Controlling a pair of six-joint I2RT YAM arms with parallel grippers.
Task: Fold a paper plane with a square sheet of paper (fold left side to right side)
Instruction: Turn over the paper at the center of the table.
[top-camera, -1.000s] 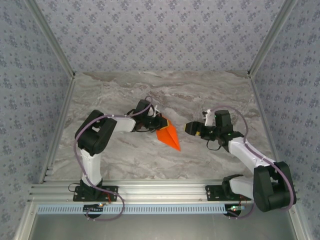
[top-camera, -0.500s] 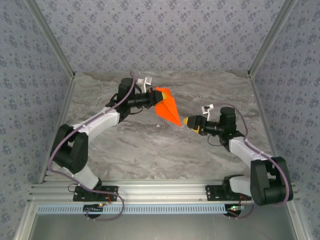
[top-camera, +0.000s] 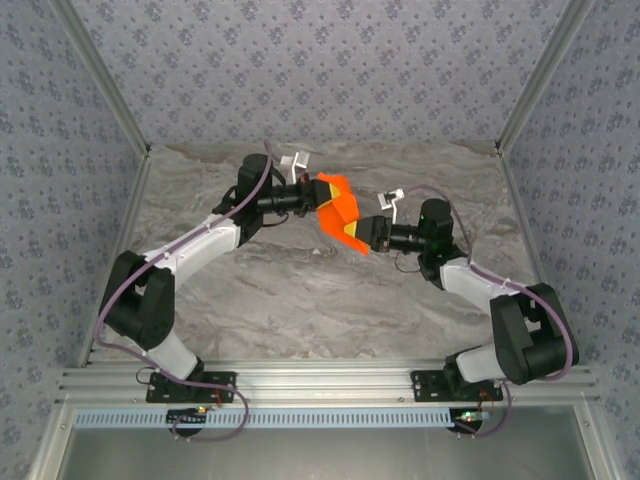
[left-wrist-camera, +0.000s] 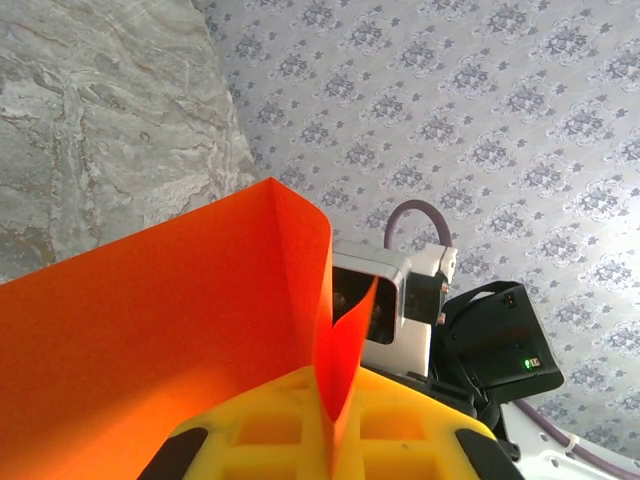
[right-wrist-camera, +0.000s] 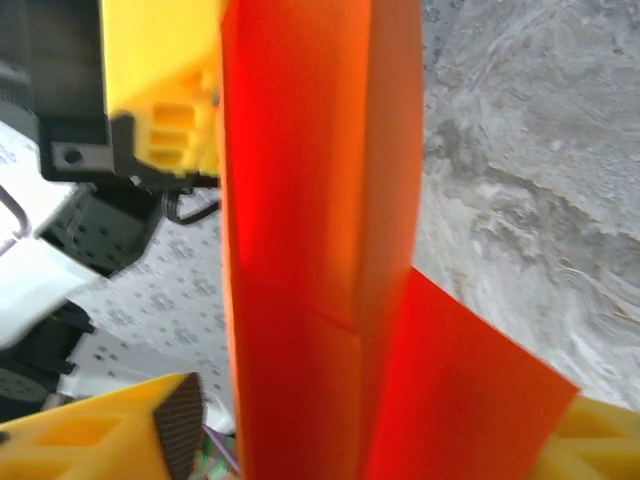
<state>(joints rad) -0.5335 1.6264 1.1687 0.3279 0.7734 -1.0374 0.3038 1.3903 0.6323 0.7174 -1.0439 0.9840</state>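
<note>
The square sheet of paper is bright orange, creased into a pointed shape with loose flaps, and hangs in the air over the far middle of the table. My left gripper is shut on its upper left part; in the left wrist view the paper rises from between the yellow jaws of that gripper. From the right, my right gripper reaches the lower tip. In the right wrist view the paper stands between the fingers of my right gripper, with a gap beside the left finger.
The marble table is walled in by patterned panels at the back and sides. An aluminium rail with both arm bases runs along the near edge. The right wrist's camera housing sits close behind the paper.
The left arm lifted the paper off the table toward the far side. The right gripper moved left onto the paper's lower tip, narrowing its jaws. The paper now bows instead of hanging as a straight point.
</note>
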